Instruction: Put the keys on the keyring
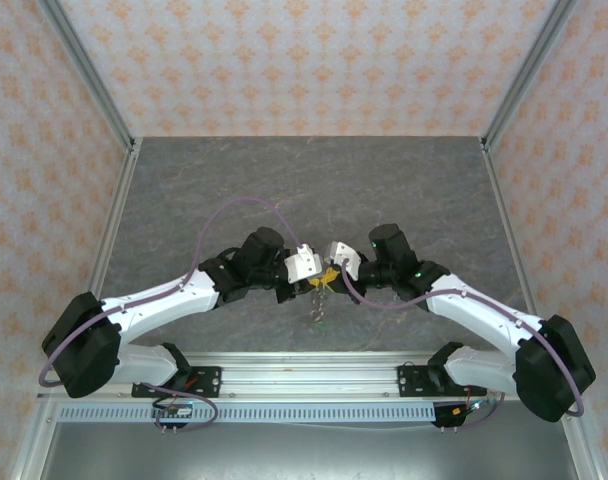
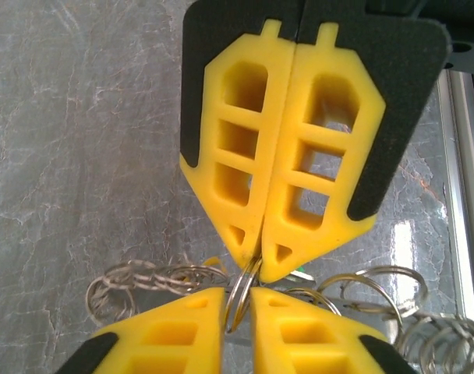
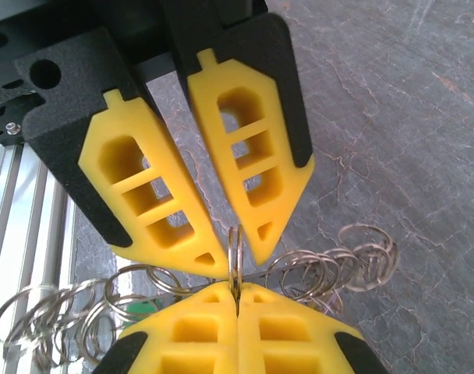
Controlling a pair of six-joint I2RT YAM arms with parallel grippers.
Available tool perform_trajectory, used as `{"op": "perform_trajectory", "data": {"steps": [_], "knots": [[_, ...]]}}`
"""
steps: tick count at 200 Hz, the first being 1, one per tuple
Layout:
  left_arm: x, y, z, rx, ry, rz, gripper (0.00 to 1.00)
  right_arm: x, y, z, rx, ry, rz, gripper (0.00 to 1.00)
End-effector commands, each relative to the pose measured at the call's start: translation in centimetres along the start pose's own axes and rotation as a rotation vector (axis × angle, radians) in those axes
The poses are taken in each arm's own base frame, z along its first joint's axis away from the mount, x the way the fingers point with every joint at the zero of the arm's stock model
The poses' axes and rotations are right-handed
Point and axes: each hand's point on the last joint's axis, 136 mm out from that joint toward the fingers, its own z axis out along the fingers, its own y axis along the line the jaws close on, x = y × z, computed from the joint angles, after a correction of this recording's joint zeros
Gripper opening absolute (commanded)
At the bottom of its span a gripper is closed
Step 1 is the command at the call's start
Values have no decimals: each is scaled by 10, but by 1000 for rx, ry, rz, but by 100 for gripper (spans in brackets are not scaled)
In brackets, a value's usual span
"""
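Two grippers tip to tip above bench point(image 1: 384, 180). Right gripper point(image 3: 237, 290) pinches ring point(image 3: 235, 245), edge-on, pointing at left gripper point(image 2: 238, 292): narrow around it, grip unclear.

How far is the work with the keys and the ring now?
Done: the ring is picked up, pinched by the shut right gripper. In hand: the left gripper has its jaws narrowly around the same ring. Left: threading. A green tag shows behind, not clearly on it.
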Motion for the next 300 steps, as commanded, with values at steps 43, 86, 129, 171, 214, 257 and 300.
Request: {"op": "perform_trajectory", "data": {"steps": [43,86,129,171,214,257,300], "knots": [[-14,7,-6,-44,-48,6,0,-17,6,-1,-31,-76,-42,2],[-30,4,-11,-25,-129,-19,0,9,-2,2,11,-8,-5,13],[-35,-7,-10,42,-160,-23,0,0,1,8,-33,-79,13,14],[-31,-6,-12,19,-163,-23,0,3,-4,8,-9,-66,20,2],[-14,1,-10,-26,-70,-6,15,-8,0,1,-28,-55,-5,0],[-12,5,-9,-38,-37,6,20,-18,4,-1,-35,-46,-41,0],[-13,5,-4,-22,-24,10,19,-23,5,-1,-41,-51,-41,0]]}}
